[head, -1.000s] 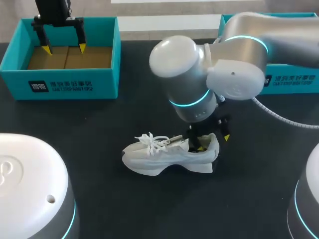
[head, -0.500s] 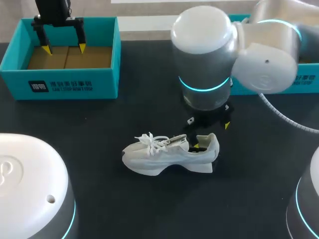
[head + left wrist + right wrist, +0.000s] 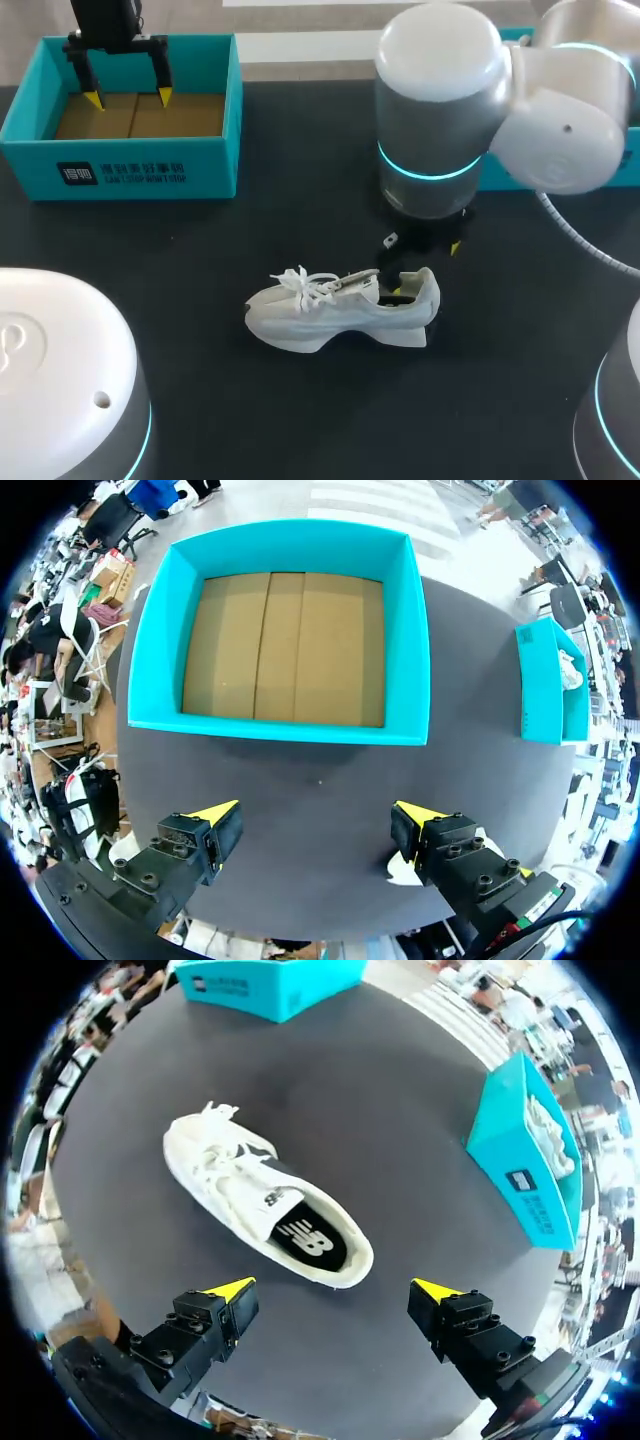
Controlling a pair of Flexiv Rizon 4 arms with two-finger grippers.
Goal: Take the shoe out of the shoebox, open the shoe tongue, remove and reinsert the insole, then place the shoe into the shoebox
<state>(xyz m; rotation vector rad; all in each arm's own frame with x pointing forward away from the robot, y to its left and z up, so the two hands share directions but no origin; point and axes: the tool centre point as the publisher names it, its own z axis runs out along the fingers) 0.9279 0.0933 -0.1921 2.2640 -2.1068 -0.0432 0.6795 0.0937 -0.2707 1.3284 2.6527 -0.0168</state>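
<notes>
Head camera overlooks the table (image 3: 230,420) from behind; nearer wrist cameras share its shoe (image 3: 335,308) (right), shoebox (image 3: 140,172) (left).

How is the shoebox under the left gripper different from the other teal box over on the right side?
The left shoebox is empty, its brown cardboard floor bare; the right box holds something white. In the head view the left shoebox shows whole, the left gripper above it; the right box is mostly hidden behind the right arm. Both are teal and open-topped.
</notes>
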